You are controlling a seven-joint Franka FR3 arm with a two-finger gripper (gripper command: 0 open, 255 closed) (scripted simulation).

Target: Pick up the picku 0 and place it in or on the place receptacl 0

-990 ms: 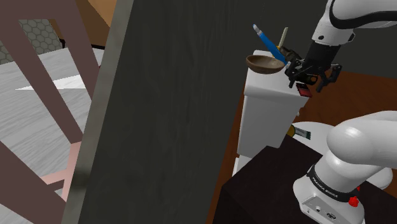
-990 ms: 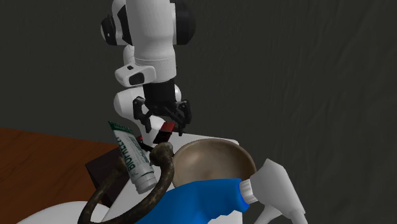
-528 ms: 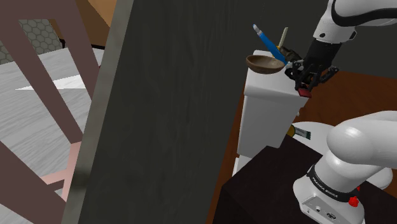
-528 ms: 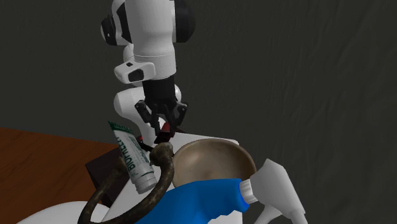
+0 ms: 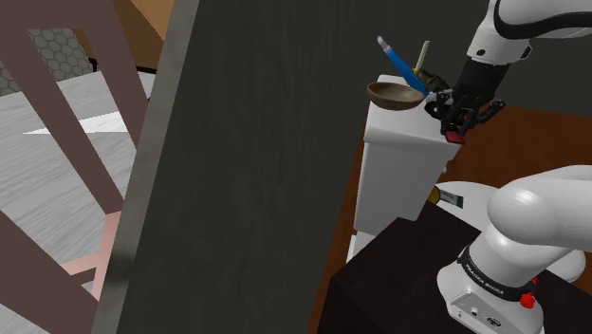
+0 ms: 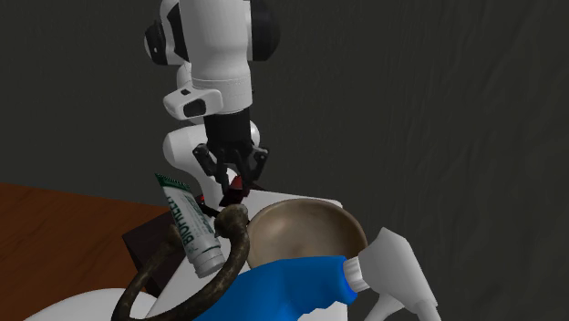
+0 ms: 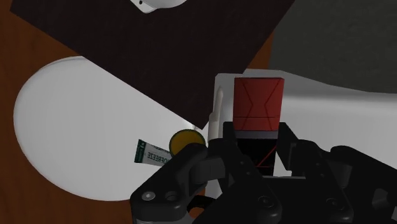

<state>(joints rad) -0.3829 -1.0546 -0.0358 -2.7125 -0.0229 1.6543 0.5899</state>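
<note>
A small red and black box (image 7: 257, 105) stands at the end of the white toilet tank (image 5: 398, 161) nearest the arm. My black gripper (image 7: 257, 151) comes down on it and is shut on it, one finger against each side. In the shoulder view the gripper (image 5: 456, 121) sits just right of the brown bowl (image 5: 396, 94), with the box (image 5: 455, 139) showing red below the fingers. In the second exterior view the gripper (image 6: 234, 175) holds the box (image 6: 236, 186) behind the bowl (image 6: 301, 232). Whether the box still rests on the tank I cannot tell.
A blue spray bottle (image 5: 403, 64) with a white nozzle (image 6: 397, 269) leans over the bowl. A green and white tube (image 6: 189, 223) stands beside a dark curved ring (image 6: 228, 260). Another tube (image 7: 149, 154) lies on the white toilet lid (image 7: 83, 146). A dark wall panel (image 5: 247, 171) stands to the shoulder view's left.
The fingers, wide apart a second ago, have shut on the red and black box. The hand has held still since then.
</note>
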